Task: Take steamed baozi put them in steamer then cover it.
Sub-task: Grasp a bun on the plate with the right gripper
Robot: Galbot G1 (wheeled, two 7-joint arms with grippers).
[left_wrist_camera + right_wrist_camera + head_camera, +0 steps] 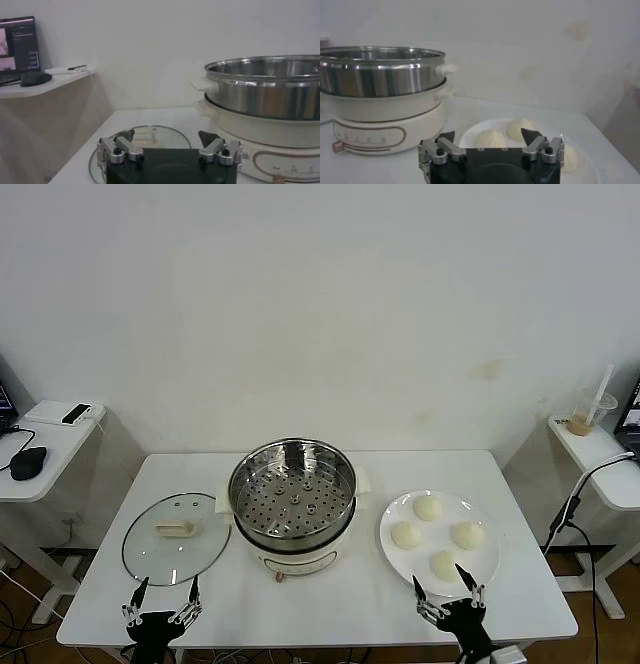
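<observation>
Several cream-white steamed baozi [429, 508] rest on a white plate [392, 554] at the table's right; the right wrist view shows them [490, 138] just beyond my right gripper. The steel steamer [292, 491] with its perforated tray stands at the table's centre on a white base [385, 131]. Its glass cover [176, 536] with a cream handle lies flat to the left of the steamer. My left gripper [166, 588] hovers open at the front edge, just short of the cover [150, 136]. My right gripper [442, 580] is open too, at the plate's near rim, holding nothing.
Side tables flank the work table: the left one [45, 446] carries a mouse and a phone, the right one [600, 459] a drink cup with a straw. A cable [570, 504] hangs beside the right table. A white wall backs the scene.
</observation>
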